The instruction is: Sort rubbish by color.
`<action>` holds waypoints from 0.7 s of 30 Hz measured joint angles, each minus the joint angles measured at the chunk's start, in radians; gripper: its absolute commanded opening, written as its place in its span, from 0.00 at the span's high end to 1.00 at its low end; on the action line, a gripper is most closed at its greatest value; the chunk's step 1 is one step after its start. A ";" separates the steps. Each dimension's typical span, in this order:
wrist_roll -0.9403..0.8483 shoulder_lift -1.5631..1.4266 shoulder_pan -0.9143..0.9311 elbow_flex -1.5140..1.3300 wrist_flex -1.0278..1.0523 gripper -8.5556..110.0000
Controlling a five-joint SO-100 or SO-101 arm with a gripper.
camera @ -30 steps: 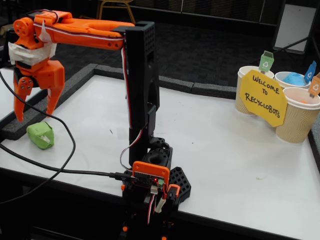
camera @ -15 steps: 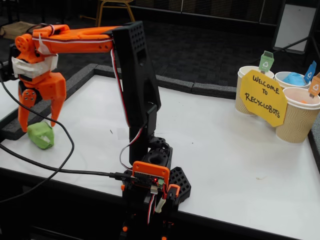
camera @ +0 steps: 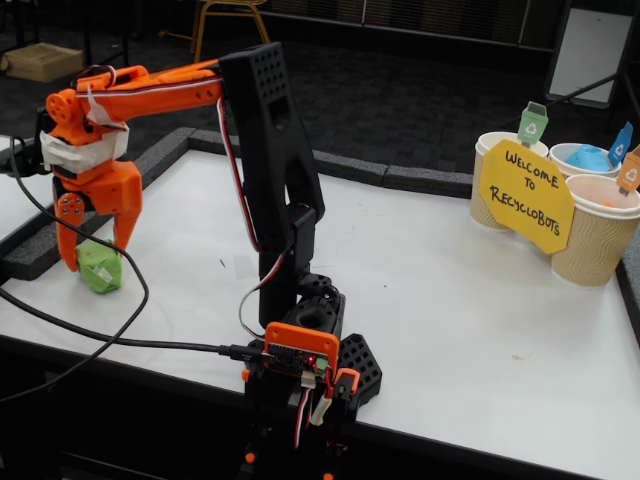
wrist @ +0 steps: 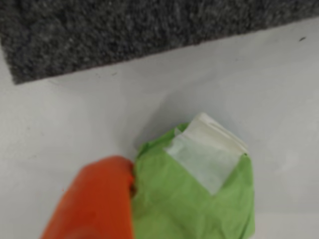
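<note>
Orange fingers of your hand (camera: 95, 262) straddled the green wad (camera: 100, 268), one on each side, jaws not visibly closed on it; I could not tell whether they gripped. In the wrist view one finger (wrist: 94, 201) touched the wad's (wrist: 197, 199) left edge, a strip of clear tape across its top. The wad sat on the white table (camera: 450, 300) at the left, just beside the grey foam border (camera: 35, 255). At the far right stood three cups (camera: 590, 240) behind a yellow sign (camera: 527, 195); the blue wad (camera: 588, 158) lay in one.
</note>
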State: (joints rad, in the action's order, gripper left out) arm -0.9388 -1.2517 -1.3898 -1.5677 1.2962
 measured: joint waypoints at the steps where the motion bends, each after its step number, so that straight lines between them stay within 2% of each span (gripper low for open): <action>1: 0.000 0.000 -0.002 -0.003 -0.005 0.93; 12: 0.052 -0.003 0.006 0.000 -0.009 0.93; 21: 0.181 -0.219 0.173 0.000 0.114 0.93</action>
State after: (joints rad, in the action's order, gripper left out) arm -0.7578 -1.4711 -1.2164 -1.5677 1.4097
